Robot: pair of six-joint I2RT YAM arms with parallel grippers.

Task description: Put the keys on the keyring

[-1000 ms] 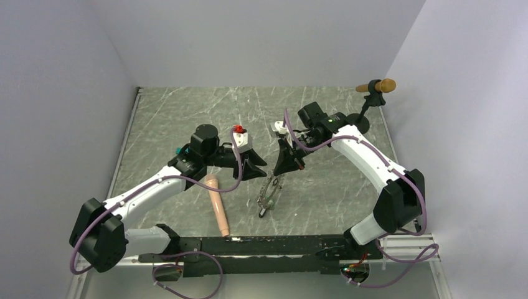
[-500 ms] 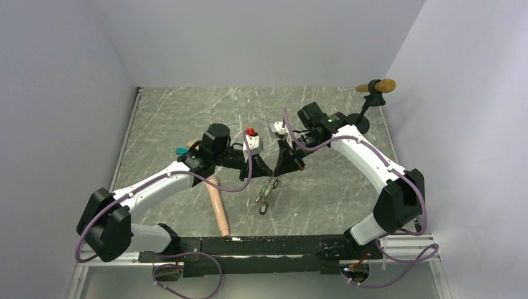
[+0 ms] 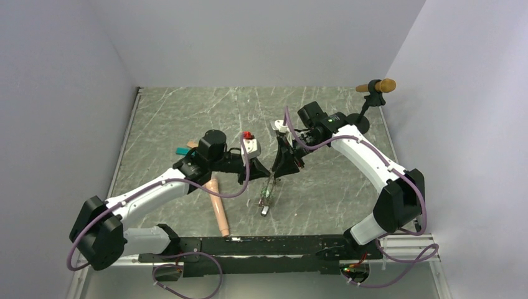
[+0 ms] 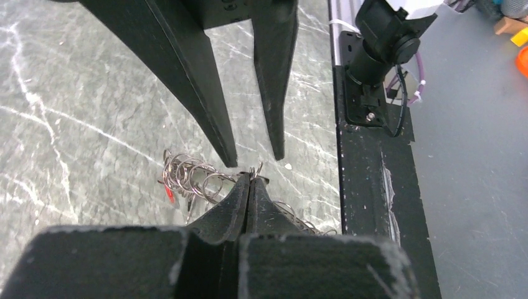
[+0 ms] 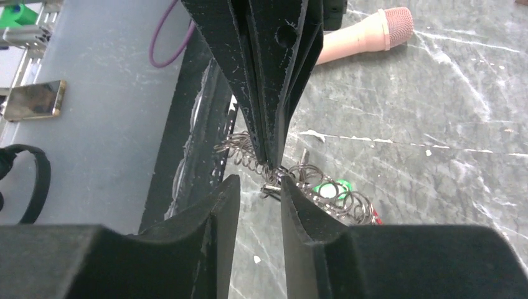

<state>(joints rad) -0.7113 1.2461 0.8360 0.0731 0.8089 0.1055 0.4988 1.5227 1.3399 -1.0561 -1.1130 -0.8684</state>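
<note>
Filling most of the overhead view, the grey-green marbled table (image 3: 187, 112) carries both arms: the left arm (image 3: 149, 190) reaches in from the lower left and the right arm (image 3: 364, 149) bends in from the right, and they meet tip to tip just right of the frame's centre. A peach cylinder (image 3: 218, 205) lies on the table below the left arm's wrist, slanting toward the bottom edge. From the meeting point the keyring (image 3: 268, 194) trails down the frame as a thin dark strand, just to the right of the cylinder and apart from it. Left of the left wrist, a teal block (image 3: 182, 151) and a tan block (image 3: 192, 144) sit side by side. In the left wrist view, the left gripper (image 4: 249, 182) has its fingers pressed flat together, with a loop of the keyring's wire pinched at the very tips. The right gripper (image 5: 260, 187) is parted by a narrow gap; the same stretch of wire sits between its tips, and the gap looks wider than the wire. A bunch of small wire rings (image 4: 190, 177) crowds along the keyring beside the grasp. Among the rings, a green key (image 5: 330, 187) shows in the right wrist view, and a red tag (image 4: 169, 195) pokes out at the bunch's far end.
</note>
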